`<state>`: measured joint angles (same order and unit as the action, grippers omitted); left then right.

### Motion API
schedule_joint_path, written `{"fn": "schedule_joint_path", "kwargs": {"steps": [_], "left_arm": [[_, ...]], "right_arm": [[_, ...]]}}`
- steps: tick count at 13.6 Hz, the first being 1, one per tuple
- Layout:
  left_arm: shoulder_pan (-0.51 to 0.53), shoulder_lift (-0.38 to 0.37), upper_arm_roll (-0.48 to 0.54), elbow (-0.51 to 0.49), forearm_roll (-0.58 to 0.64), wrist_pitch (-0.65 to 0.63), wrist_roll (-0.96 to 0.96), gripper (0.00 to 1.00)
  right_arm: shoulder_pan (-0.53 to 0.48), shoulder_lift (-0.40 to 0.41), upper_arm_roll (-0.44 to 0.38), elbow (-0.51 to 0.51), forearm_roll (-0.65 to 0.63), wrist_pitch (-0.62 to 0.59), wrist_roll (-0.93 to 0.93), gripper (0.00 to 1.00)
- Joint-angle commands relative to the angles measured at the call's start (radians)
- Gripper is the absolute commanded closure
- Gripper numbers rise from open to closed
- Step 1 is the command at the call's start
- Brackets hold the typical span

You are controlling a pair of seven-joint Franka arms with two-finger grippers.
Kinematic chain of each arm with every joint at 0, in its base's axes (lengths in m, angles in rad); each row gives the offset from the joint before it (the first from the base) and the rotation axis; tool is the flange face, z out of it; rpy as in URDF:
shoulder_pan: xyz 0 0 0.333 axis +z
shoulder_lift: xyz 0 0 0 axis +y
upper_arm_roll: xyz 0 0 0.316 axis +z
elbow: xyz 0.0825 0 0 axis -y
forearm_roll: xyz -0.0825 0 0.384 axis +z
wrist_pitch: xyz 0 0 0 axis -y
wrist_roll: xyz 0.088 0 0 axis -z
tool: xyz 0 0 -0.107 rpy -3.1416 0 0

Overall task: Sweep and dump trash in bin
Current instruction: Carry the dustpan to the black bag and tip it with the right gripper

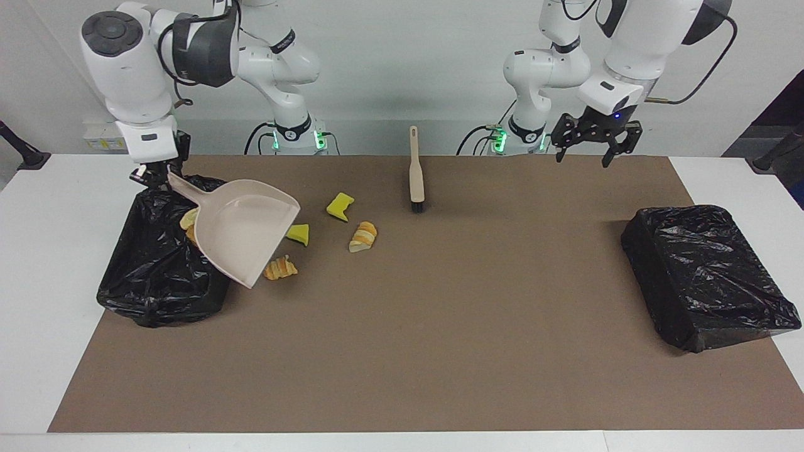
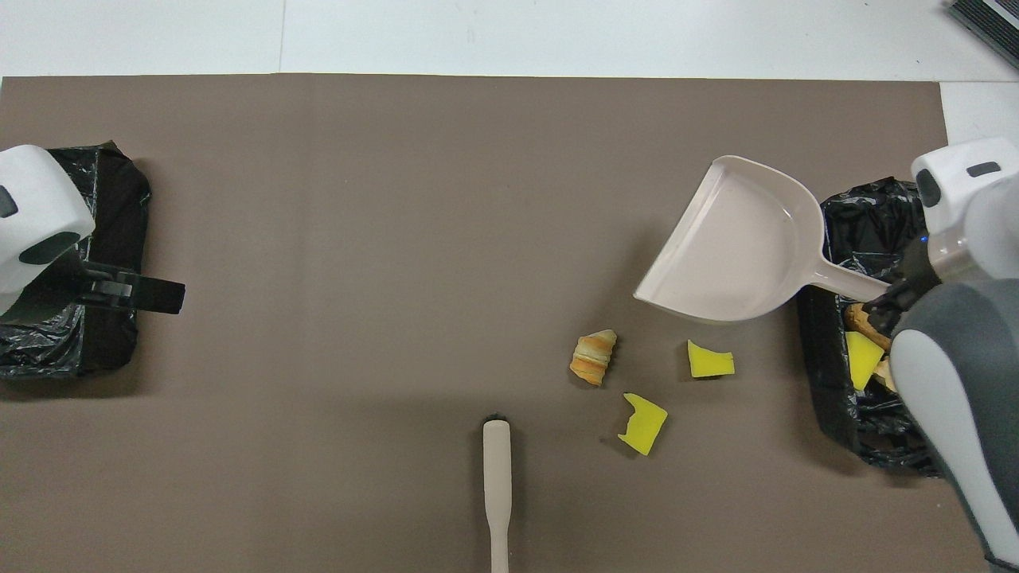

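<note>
One bread lump (image 1: 280, 269) under dustpan (image 2: 736, 247) overhead, visible facing.

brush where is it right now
The brush lies flat on the brown mat near the robots' edge, about midway between the two arms' ends, no gripper on it. Its bristle end points away from the robots, with the yellow sponge piece closest.

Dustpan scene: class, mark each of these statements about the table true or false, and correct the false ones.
1. The right end effector holds the dustpan by its handle. True.
2. The brush is held by the left end effector. False: it lies alone on the mat; that end effector is open, empty and raised.
3. Some scraps lie in the open bin. True.
4. No scraps remain on the mat. False: several lie beside the dustpan.
</note>
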<state>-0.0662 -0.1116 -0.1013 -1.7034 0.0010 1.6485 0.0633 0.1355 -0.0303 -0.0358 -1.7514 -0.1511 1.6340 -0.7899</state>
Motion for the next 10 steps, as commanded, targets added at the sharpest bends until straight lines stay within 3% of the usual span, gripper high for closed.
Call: {"fn": "schedule_joint_path", "kwargs": {"steps": [1, 4, 10], "left_arm": [[0.038, 0.055, -0.011, 0.059, -0.015, -0.039, 0.017, 0.0], [0.069, 0.113, -0.009, 0.164, -0.012, -0.085, 0.032, 0.0], [0.062, 0.104, -0.017, 0.157, -0.015, -0.081, 0.075, 0.0]], "right_arm": [[0.088, -0.013, -0.004, -0.01, 0.067, -0.008, 0.293, 1.0], [0.179, 0.036, -0.004, -0.01, 0.096, 0.01, 0.596, 1.0], [0.364, 0.161, -0.003, 0.0, 0.175, 0.193, 1.029, 1.0]]}}
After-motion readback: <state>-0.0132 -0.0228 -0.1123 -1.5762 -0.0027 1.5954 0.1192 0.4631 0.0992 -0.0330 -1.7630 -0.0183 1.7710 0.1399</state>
